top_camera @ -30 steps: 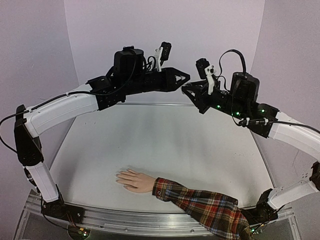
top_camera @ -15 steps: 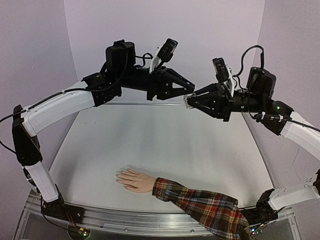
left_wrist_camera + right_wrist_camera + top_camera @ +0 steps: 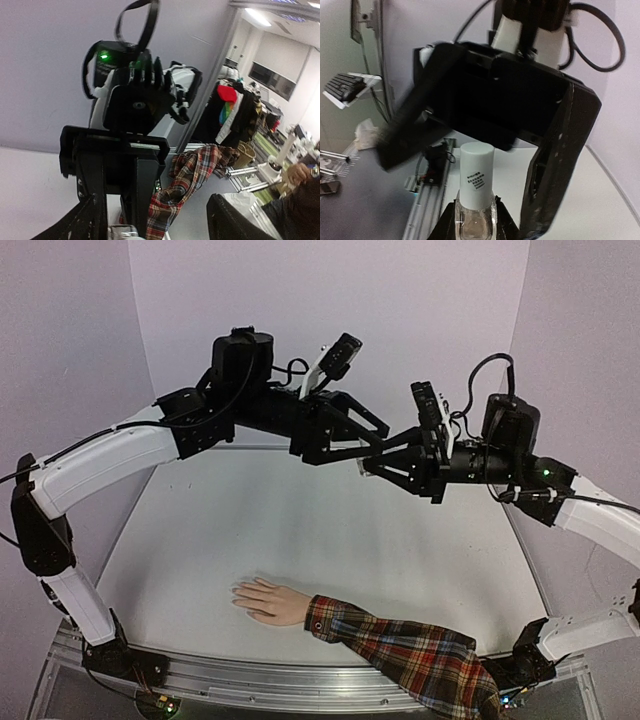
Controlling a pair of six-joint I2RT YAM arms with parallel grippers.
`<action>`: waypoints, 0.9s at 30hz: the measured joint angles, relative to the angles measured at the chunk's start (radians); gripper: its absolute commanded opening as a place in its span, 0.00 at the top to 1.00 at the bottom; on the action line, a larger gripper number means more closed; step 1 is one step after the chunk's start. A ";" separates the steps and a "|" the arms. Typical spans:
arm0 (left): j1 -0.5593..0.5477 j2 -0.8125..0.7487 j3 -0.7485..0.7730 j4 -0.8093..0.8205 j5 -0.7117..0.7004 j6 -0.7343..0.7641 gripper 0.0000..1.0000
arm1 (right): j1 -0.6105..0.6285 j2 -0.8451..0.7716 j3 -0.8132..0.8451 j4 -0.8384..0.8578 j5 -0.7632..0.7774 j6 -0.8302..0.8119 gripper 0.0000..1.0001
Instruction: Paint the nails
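Our left hand [image 3: 372, 443] stands open, its fingers wide on either side of the white cap of a small clear glass bottle [image 3: 476, 182], which our right hand [image 3: 475, 216] grips above the white desk [image 3: 330, 540]. The nails, too small for us to make out, are on the pale spread-fingered model palm [image 3: 262, 598] in a red plaid sleeve [image 3: 400, 652]. It lies flat near the desk's front edge, well apart from both hands.

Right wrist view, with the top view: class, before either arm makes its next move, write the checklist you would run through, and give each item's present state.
1. Bottle clamped by the right gripper: ok.
2. Cap on the bottle: ok.
3. Left gripper open, one finger on each side of the cap: ok.
4. Hand flat on the table, fingers spread: ok.
5. Nails unpainted: cannot tell, too small.
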 measured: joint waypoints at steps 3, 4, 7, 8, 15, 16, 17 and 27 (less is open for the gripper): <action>0.000 -0.048 -0.026 -0.079 -0.151 -0.016 0.21 | 0.003 0.003 -0.018 -0.004 0.152 -0.043 1.00; 0.000 -0.058 -0.027 -0.100 -0.204 -0.020 0.23 | 0.007 0.003 -0.019 -0.004 0.200 -0.054 1.00; 0.001 -0.076 -0.019 -0.181 -0.349 -0.046 0.32 | 0.008 0.005 -0.019 -0.001 0.312 -0.076 1.00; 0.001 -0.074 -0.002 -0.223 -0.396 -0.054 0.34 | 0.008 0.007 -0.019 0.000 0.338 -0.082 1.00; 0.003 -0.030 0.089 -0.362 -0.544 -0.076 0.48 | 0.014 0.047 -0.018 -0.005 0.441 -0.113 1.00; 0.003 -0.028 0.089 -0.364 -0.553 -0.078 0.52 | 0.016 0.052 -0.018 -0.007 0.447 -0.116 1.00; 0.003 -0.026 0.089 -0.366 -0.561 -0.081 0.54 | 0.018 0.057 -0.018 -0.009 0.454 -0.119 1.00; 0.003 -0.001 0.107 -0.395 -0.609 -0.091 0.57 | 0.033 0.083 0.009 -0.021 0.493 -0.139 1.00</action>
